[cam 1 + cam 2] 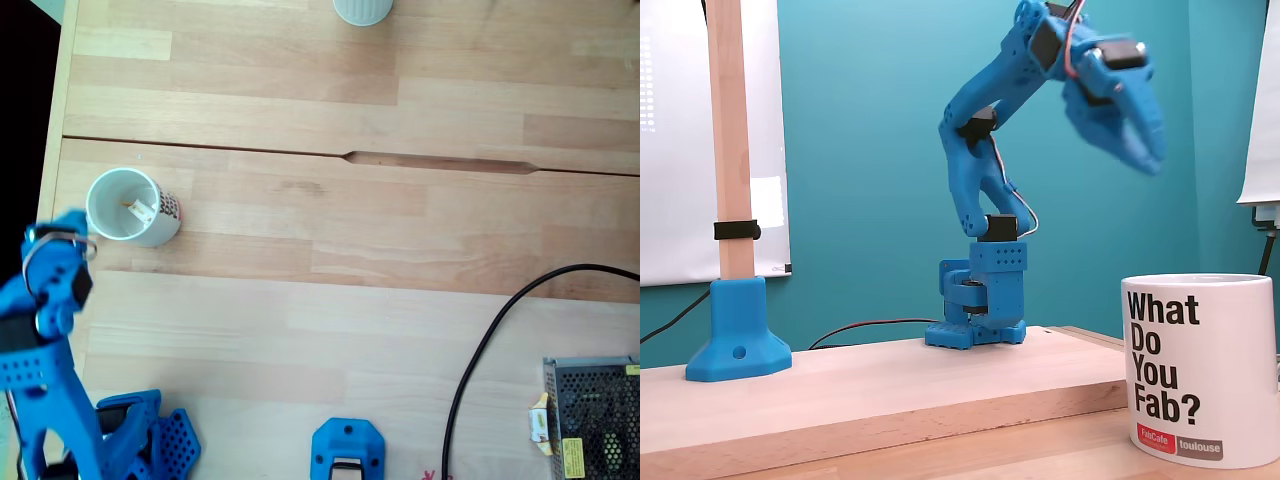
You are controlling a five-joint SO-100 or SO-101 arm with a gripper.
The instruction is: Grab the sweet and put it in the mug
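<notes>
Pale wooden table before a teal wall.

One blue arm with one gripper. One mug holding one sweet. One plain cup at the desk's far edge. One black cable. One metal mesh box.

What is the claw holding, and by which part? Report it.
Nothing. In a fixed view the claw hangs in the air with nothing between its fingers. The sweet lies inside the mug.
</notes>
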